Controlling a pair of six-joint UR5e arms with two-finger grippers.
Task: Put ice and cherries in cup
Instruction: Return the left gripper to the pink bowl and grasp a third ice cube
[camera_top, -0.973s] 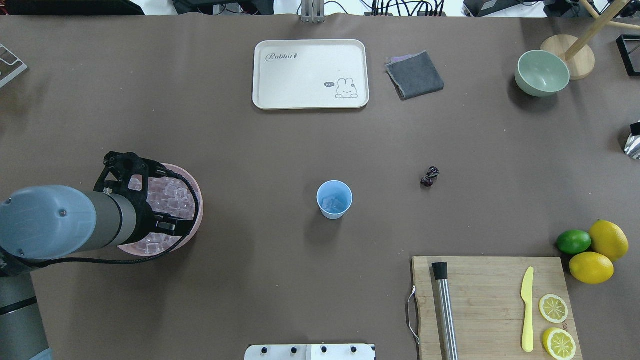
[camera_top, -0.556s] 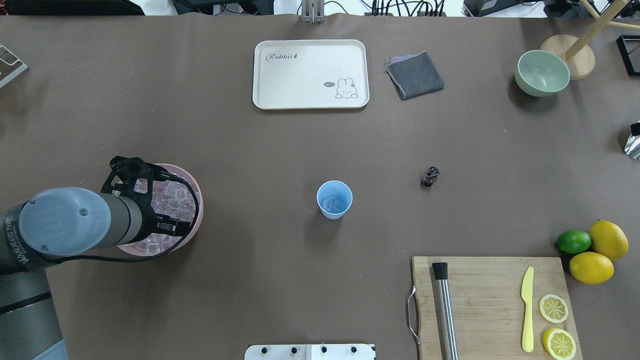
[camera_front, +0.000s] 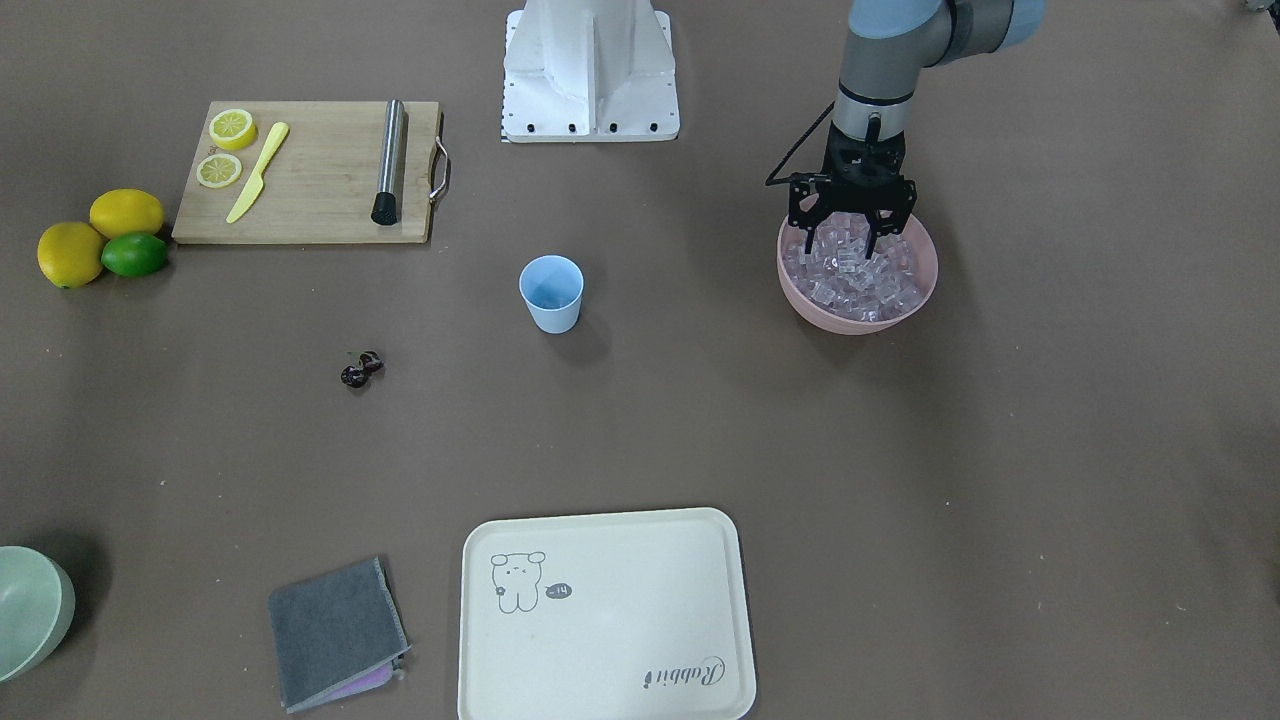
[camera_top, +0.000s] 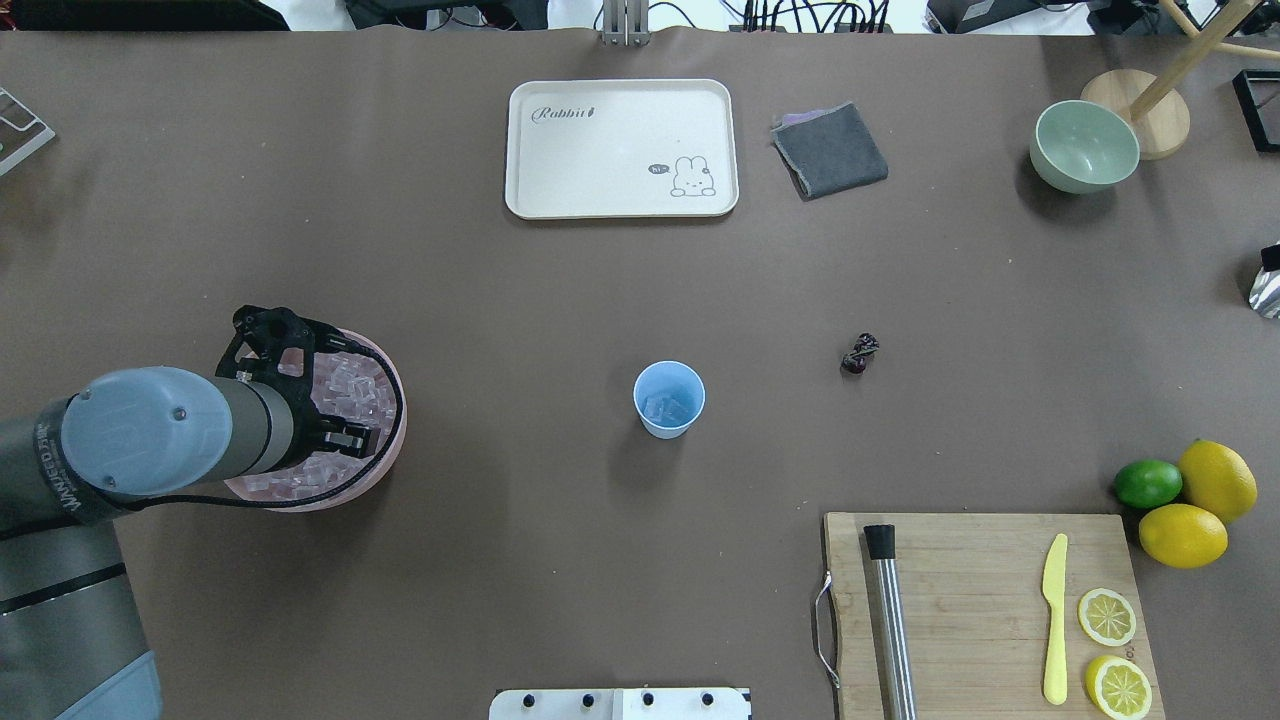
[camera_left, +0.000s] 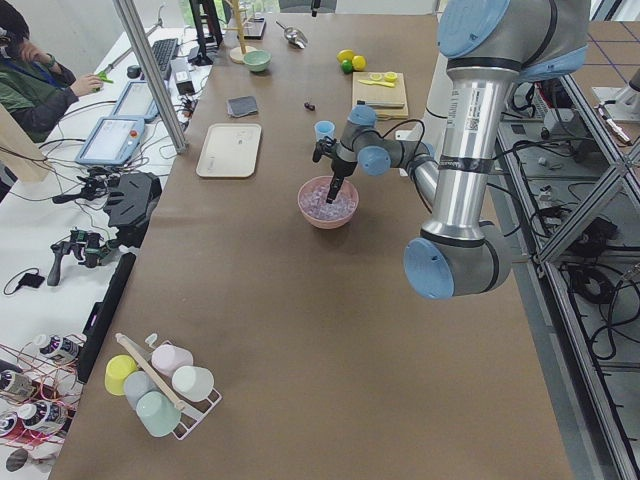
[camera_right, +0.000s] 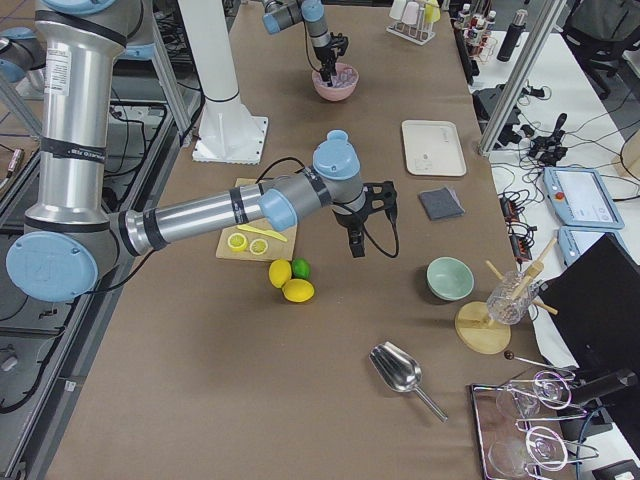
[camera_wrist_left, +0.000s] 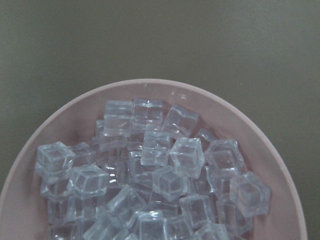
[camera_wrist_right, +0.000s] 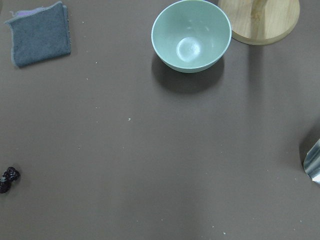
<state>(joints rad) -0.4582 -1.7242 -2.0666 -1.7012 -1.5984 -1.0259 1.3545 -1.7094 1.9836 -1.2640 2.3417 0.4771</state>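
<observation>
Many cubes of ice (camera_wrist_left: 172, 182) lie heaped in the pink bowl (camera_front: 857, 318), and your left gripper (camera_front: 848, 232) hangs just above them, jaws spread. Choose a cube sitting proud on top, straddle it squarely and close gently, since slick cubes squirt sideways. The cup (camera_top: 669, 399) stands mid-table, well apart from the bowl, with the cherries (camera_top: 860, 353) on the table beyond it. The right gripper (camera_right: 355, 238) is spread.

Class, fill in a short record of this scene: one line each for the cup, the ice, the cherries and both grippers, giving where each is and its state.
cup: upright mid-table, a few ice cubes inside
ice: mostly heaped in the pink bowl
cherries: on the table, outside the cup
left gripper: open, pointing down over the ice in the pink bowl
right gripper: above the table, apart from the cherries; open
</observation>
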